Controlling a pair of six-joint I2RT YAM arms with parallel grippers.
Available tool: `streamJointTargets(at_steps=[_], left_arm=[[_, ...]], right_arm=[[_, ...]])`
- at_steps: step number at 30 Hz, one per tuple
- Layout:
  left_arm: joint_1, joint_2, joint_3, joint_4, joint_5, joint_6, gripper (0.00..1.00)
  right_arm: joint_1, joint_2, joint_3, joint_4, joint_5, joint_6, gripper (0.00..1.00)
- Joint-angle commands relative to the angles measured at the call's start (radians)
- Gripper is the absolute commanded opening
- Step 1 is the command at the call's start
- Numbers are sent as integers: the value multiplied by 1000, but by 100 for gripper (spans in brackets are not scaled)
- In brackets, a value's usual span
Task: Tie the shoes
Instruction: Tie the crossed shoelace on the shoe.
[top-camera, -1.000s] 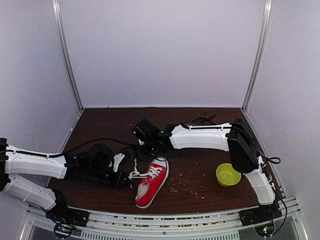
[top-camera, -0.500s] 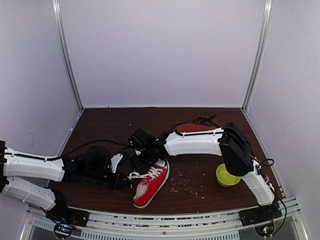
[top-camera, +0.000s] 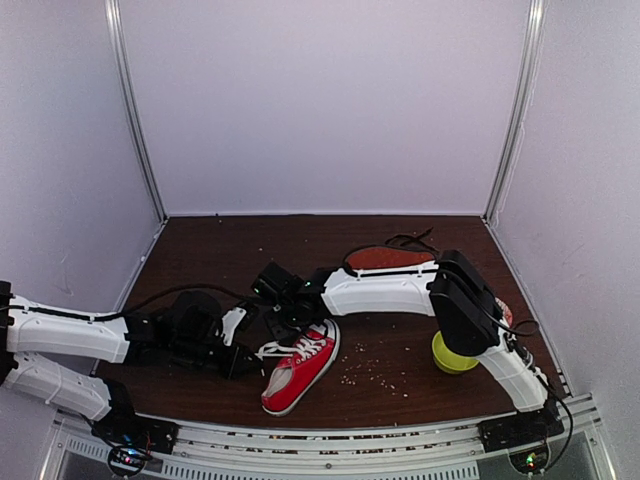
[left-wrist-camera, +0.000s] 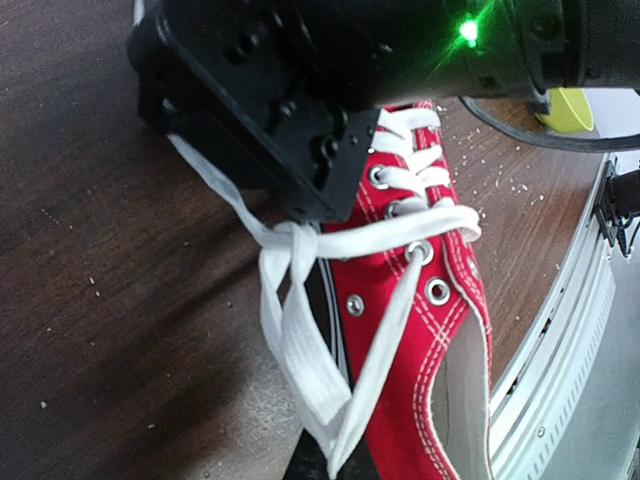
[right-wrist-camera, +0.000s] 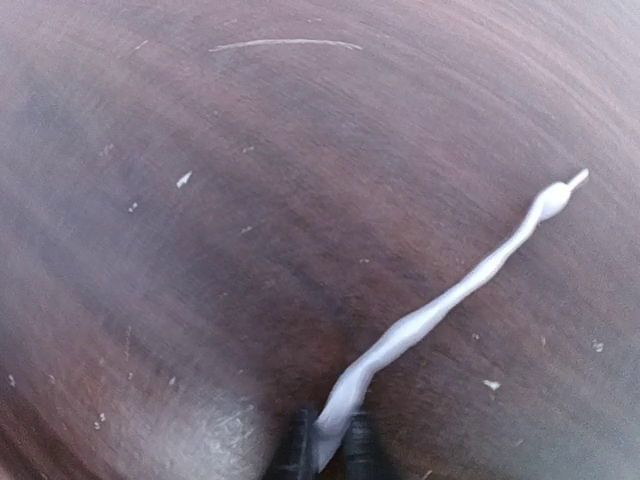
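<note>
The red sneaker (top-camera: 297, 370) lies on the brown table between the arms, toe away from me; the left wrist view shows its white laces (left-wrist-camera: 300, 330) crossed in a half knot beside the eyelets. My left gripper (left-wrist-camera: 330, 463) is shut on a folded loop of white lace at the sneaker's left side. My right gripper (right-wrist-camera: 325, 447) is shut on the other white lace end (right-wrist-camera: 450, 295), which trails over the table. Its black body (left-wrist-camera: 300, 100) hangs just above the sneaker's toe. The black shoe (top-camera: 388, 257) lies on its side behind the right forearm, reddish-brown sole showing.
A yellow-green bowl (top-camera: 453, 355) sits at the right, partly behind the right arm's elbow. Pale crumbs (top-camera: 372, 372) are scattered right of the sneaker. The metal front rail (top-camera: 330, 440) runs along the near edge. White walls close in the table.
The right arm has moved slightly left and nearer, above the sneaker's toe, and its jaws have shut on a lace end. The sneaker has slid slightly left. The left gripper kept its hold.
</note>
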Motion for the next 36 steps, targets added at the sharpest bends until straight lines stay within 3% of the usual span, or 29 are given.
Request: streamJointTargets(at_steps=[1,6,14,23,27,30,31,33,36], left_arm=[[7,4,-2,44,-2,-4,0],[7,29,3,52,5,0,0],[7,67,5,76,20,4,0],[7,130,71,75,60,66,0],[7,134,75,80,83,91,0],[7,136,80,54,71,100,0],[7,138,81,47,68,102,0],[7,140,80,45,66,103,0],[7,136,72,51,62,96,0]], right_arm=[[5,41,-3,-60,66,17,2],[-32,-48,-70,14,82,41,0],[-131,-395,-379,236,139,17,0],[-161,-666,-667,273,212,13,0],[-161,-753,-791,331,114,12,0],[-162,-727,-786,264,58,48,0],[-162,-712,-786,250,64,67,5],[-164,-685,-802,258,69,106,26],[-168,-637,-807,289,53,129,41]])
